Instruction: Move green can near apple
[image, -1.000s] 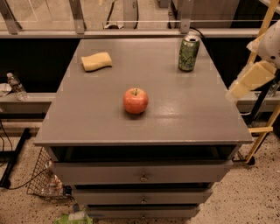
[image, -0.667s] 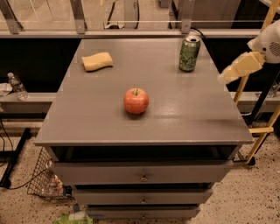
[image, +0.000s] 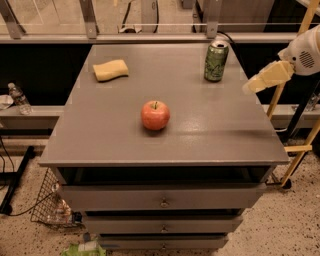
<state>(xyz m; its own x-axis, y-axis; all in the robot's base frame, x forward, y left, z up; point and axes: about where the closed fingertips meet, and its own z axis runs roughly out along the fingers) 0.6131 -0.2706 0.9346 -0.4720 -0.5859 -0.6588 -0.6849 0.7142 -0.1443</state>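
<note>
The green can (image: 216, 61) stands upright at the far right of the grey table top (image: 200, 130), silver top up. The red apple (image: 155, 115) sits near the middle of the table, closer to me and left of the can. My gripper (image: 252, 86) reaches in from the right edge of the view, its pale fingertip end hovering over the table's right edge. It is right of the can and a little nearer to me, clear of it. It holds nothing.
A yellow sponge (image: 110, 70) lies at the far left of the table. Drawers (image: 162, 200) are under the top. A rail (image: 150, 37) runs behind. A wooden frame (image: 295, 125) stands right, a wire basket (image: 47, 207) and a bottle (image: 19, 98) left.
My gripper has moved left and farther away, from beside the table's right edge towards the can. The can, apple and sponge have not moved.
</note>
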